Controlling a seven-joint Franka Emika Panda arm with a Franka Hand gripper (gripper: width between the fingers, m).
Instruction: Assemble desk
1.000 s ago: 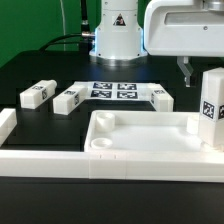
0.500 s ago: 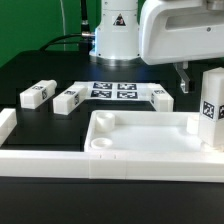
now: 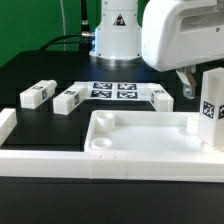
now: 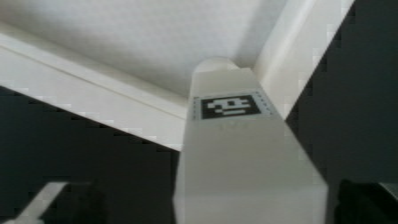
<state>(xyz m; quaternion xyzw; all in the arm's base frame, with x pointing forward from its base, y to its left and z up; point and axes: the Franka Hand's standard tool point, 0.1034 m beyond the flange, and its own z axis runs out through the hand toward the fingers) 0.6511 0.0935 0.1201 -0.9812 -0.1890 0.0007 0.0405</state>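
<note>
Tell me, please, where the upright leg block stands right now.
The upright leg block stands at the exterior view's far right, at the right end of the tabletop; a lying leg block sits farther left, just right of the marker board.

Tabletop (image 3: 150,135) lower centre of frame. Upright leg block (image 3: 211,108) at its right end. Far-left leg block (image 3: 37,94) mid-left, second leg block (image 3: 68,99) beside it. Marker board (image 3: 114,91) centre, behind tabletop. Fourth leg block (image 3: 161,97) just right of the board.

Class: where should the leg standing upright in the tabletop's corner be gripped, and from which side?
Probably best to grip the upright leg by its upper half, coming from straight above. Its foot sits in a corner of the tabletop with the raised rim close by, so only the top stands free. Its flat opposite sides suit a pinch.
</note>
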